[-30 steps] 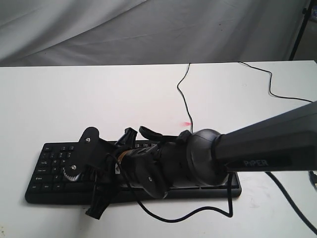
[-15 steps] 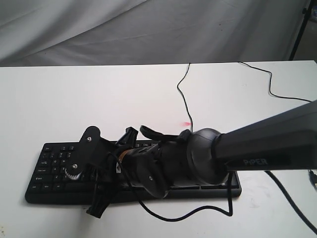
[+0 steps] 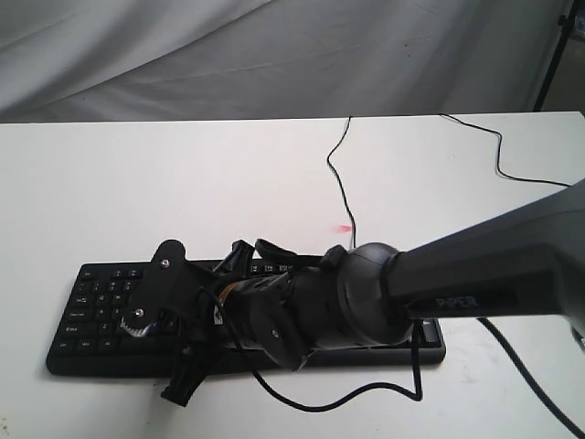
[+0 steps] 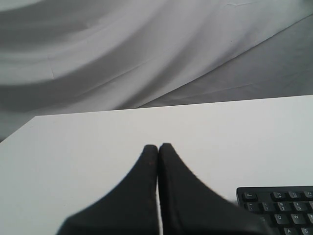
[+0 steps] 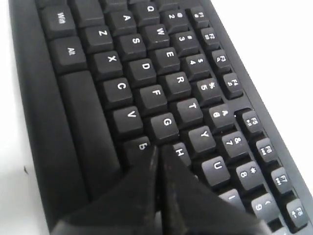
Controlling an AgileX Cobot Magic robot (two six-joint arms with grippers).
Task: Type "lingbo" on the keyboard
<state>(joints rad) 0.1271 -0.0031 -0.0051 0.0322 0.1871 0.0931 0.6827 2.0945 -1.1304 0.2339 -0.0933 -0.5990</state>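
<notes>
Lying near the front edge of the white table [image 3: 183, 183], the keyboard [image 3: 91, 302] has the right gripper [image 5: 159, 149] over it, jaws pressed together, tips just by the keys B, G and H. The left gripper [image 4: 157, 147], jaws also together, hangs above the table beside the keyboard's corner.

- White tabletop [image 4: 234, 127] — spreads under and ahead of the left tool [image 4: 158, 146].
- Grey draped cloth [image 4: 122, 49] — hangs beyond the tabletop's far edge, past that tool.
- Small red spot [image 3: 343, 228] on the tabletop.
</notes>
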